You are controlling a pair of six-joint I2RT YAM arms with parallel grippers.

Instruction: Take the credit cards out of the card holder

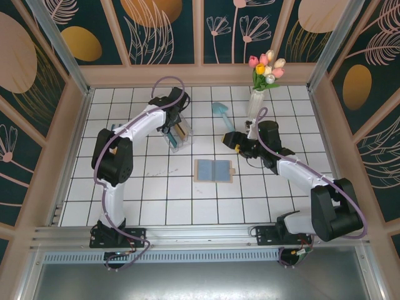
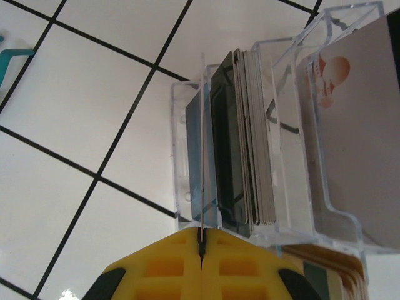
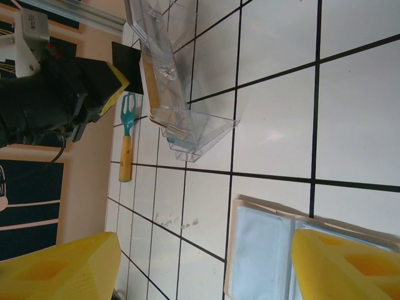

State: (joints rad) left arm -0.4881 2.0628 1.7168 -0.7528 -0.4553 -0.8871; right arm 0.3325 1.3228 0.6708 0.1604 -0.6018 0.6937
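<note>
**Left gripper (image 2: 201,236) pinches a thin credit card (image 2: 201,156), seen edge-on, at the front slot of a clear rack (image 2: 187,112) on the white-tiled desk (image 1: 156,206).**

The tan card holder (image 1: 212,170) lies open near the middle of the desk, blue-grey inside facing up, well apart from the rack. The right gripper (image 3: 205,250) hangs just beyond its far right corner with its yellow jaws spread wide and nothing between them. More cards (image 2: 247,137) stand packed in the rack's slots. A vase of tulips (image 1: 259,94) stands at the far edge, and a teal-headed, wooden-handled utensil (image 3: 127,137) lies near the rack.
</note>
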